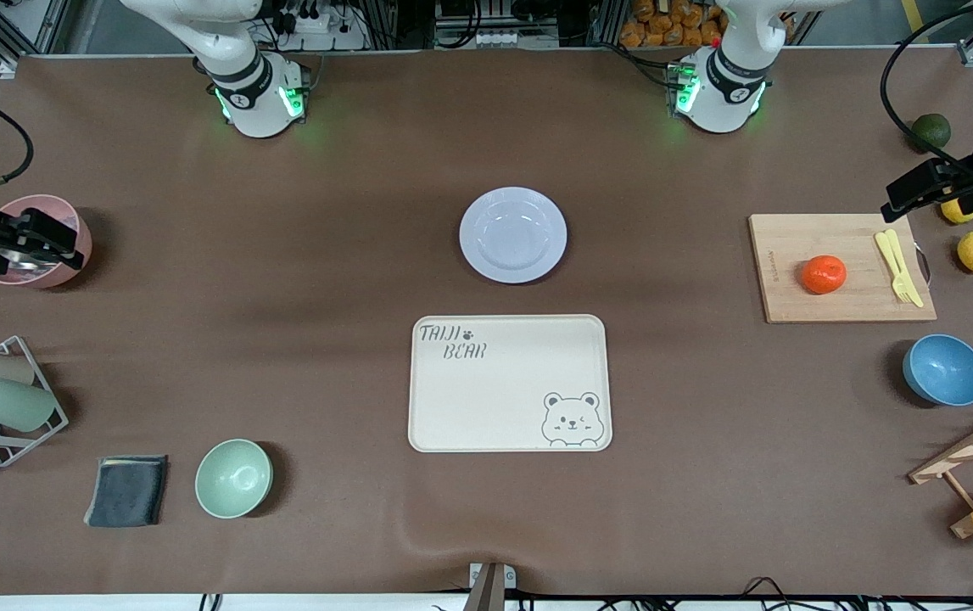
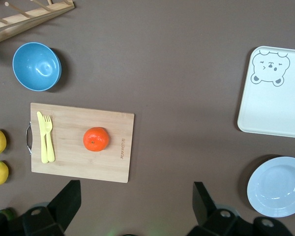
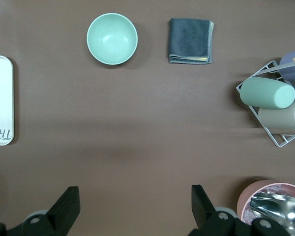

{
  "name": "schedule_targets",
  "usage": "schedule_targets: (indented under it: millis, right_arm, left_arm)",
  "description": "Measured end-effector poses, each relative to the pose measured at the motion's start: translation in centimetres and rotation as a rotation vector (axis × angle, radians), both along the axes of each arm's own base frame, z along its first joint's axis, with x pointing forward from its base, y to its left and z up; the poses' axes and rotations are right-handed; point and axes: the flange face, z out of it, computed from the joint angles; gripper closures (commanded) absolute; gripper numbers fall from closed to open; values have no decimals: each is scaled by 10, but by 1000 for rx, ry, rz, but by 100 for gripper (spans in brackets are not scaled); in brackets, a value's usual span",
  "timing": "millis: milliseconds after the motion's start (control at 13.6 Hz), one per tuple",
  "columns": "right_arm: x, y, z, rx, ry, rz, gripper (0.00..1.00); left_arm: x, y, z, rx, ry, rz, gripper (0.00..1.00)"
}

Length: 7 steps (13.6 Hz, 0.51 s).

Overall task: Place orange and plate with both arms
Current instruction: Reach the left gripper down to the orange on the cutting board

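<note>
Brown matting covers the whole table, and along its edge near the arm bases I see cables and metal frames. From the front view I find the small round bright orange fruit lying on the pale bamboo cutting board toward the left arm's end, beside a yellow plastic fork and knife. The round pale lavender-white plate sits at the table's middle, just farther from the front camera than the cream rectangular bear-printed tray.

The left wrist view shows me the orange's glossy skin and small dimple, which the front view does not. The left gripper hangs over the mat near the board, fingers spread wide, empty. The right gripper hovers beside a pink cup, fingers also apart, holding nothing.
</note>
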Motion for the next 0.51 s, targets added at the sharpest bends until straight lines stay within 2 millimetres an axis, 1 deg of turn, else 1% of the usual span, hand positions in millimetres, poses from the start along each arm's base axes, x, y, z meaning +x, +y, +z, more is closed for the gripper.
schedule_targets:
  millis: [220,367,514]
  right_arm:
    - [0,-4,1,-1,-7,-6,0]
    - [1,-2,1,0,-8,-4,0]
    - [1,1,1,0,-8,1,0]
  left_arm:
    - [0,1,-1,2,1,2,0]
    - [5,7,-6,25,8,8,0]
    - [14,17,-23,45,39,22,0]
